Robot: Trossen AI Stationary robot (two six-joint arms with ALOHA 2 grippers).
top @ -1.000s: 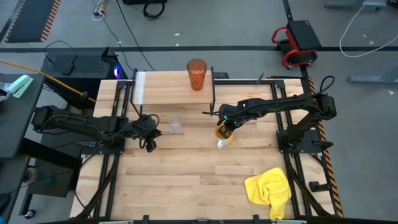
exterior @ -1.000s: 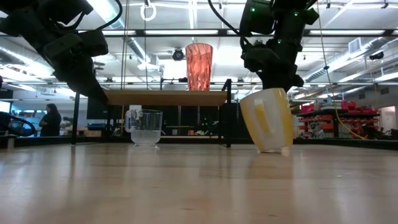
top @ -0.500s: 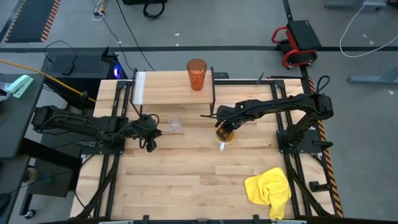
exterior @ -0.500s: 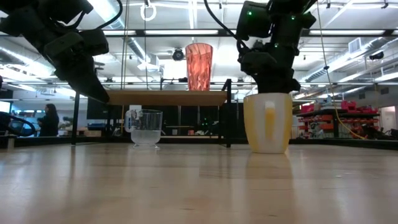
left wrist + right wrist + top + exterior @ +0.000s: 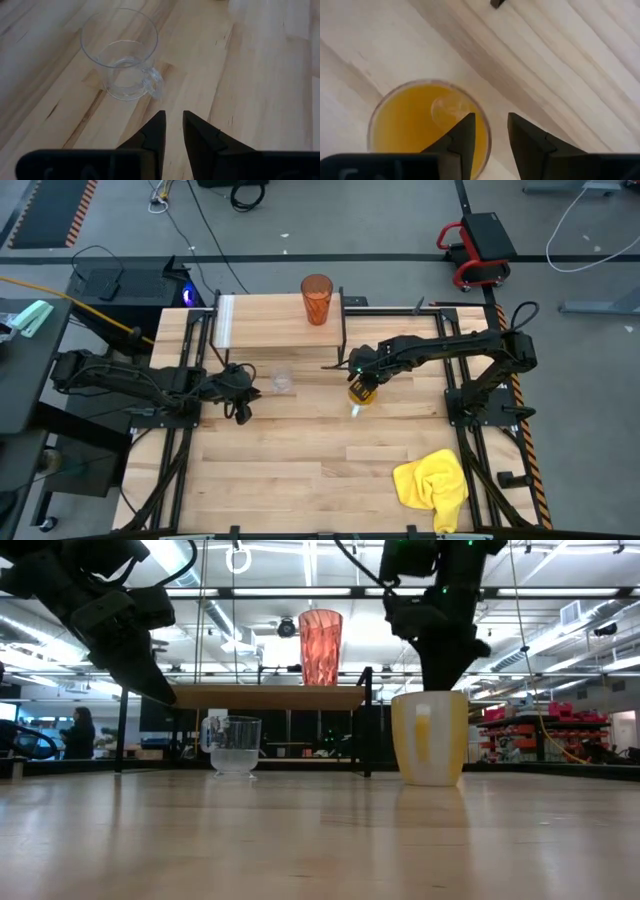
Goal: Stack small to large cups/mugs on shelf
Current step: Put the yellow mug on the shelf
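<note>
My right jaws [image 5: 490, 131] are released over the upright orange mug [image 5: 429, 737]; left jaws [image 5: 172, 129] parted near the clear glass [image 5: 120, 55], I regrasp next.

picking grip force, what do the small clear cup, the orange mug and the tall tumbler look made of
Small clear cup: glass or clear plastic, glossy; the tabletop grain shows through it.
Orange mug: opaque, smooth, likely ceramic or plastic; pale handle, glossy inside.
Tall tumbler: translucent orange-red, ribbed, probably plastic; light passes through it.

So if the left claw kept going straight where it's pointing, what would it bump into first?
Probably the small clear glass. The left claw points at it, fingers slightly apart, only bare table between. It may touch the handle side first.
</note>
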